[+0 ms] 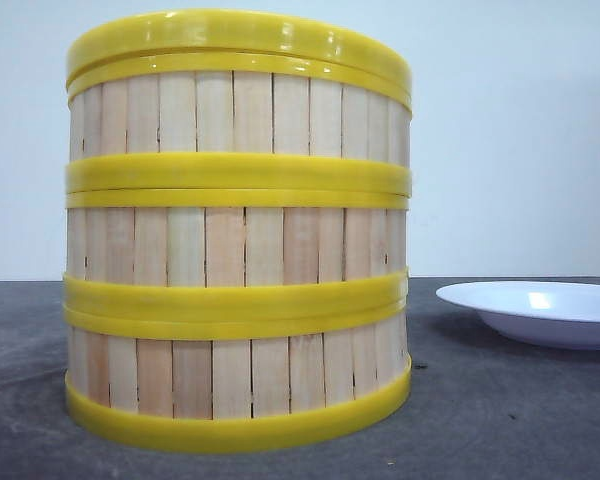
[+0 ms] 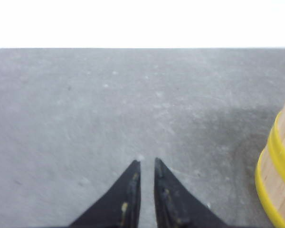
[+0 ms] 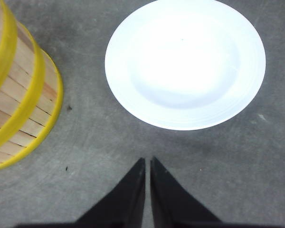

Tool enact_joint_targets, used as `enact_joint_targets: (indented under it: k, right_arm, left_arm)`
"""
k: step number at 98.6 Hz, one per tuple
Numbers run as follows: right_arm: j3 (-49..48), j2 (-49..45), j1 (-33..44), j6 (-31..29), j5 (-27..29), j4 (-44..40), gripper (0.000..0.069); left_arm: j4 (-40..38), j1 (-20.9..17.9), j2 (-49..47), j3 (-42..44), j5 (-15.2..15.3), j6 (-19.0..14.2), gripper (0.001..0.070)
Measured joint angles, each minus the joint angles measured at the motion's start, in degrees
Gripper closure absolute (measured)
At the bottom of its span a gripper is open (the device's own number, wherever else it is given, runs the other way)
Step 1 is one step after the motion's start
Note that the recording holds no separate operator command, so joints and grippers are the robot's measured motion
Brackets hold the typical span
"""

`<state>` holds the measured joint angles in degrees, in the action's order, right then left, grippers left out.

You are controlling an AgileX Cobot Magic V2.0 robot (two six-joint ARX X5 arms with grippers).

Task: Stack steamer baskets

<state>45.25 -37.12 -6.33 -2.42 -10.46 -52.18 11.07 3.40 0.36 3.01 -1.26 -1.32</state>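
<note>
Grey, faintly scuffed tabletop (image 1: 500, 420) runs back to a plain pale wall, and right up close to the front camera stands the whole job: three steamer baskets (image 1: 238, 230) piled one on another, slatted wood walls between thick yellow rims. A further yellow rim caps the top, which may be a lid, though its upper face is hidden from here. To the stack's right, apart from it, sits a shallow white plate (image 1: 540, 310).

Neither arm carries anything. The left claw (image 2: 147, 164) hangs low over bare grey surface with its tips pressed nearly together, the bottom of the stack just at the edge of its view. The right claw (image 3: 147, 161) is likewise pinched closed on nothing, poised between the stack's base and the plate.

The stacking looks done, to my eye. What remains is checking and leaving well alone: the rims seem seated, though the middle joint appears to tilt a touch. Any nudge to square it should be gentle, from both sides at once, with the arms then kept away from the tall pile.
</note>
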Motion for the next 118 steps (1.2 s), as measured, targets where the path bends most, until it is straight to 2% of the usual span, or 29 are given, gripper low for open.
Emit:
enact_joint_targets:
  k: [31, 93, 105, 118]
  right_arm:
    - [0.0, 0.0, 0.0, 0.0, 0.0, 2.6, 0.0678]
    - [0.0, 0.0, 0.0, 0.0, 0.3, 4.5, 0.0678]
    - [-3.8, 3.4, 0.0, 0.2, 3.7, 12.9, 0.0679]
    - [-16.0, 11.5, 0.0, 0.2, 3.0, 27.5, 0.0679]
  left_arm:
    - [-0.7, 0.0, -0.1, -1.1, -0.2, -1.0, 0.0685]
    - [-0.7, 0.0, -0.1, -1.1, -0.2, -1.0, 0.0685]
    - [-0.7, 0.0, -0.1, -1.1, -0.2, -1.0, 0.0685]
    - [-0.7, 0.0, -0.1, -1.1, -0.2, -1.0, 0.0685]
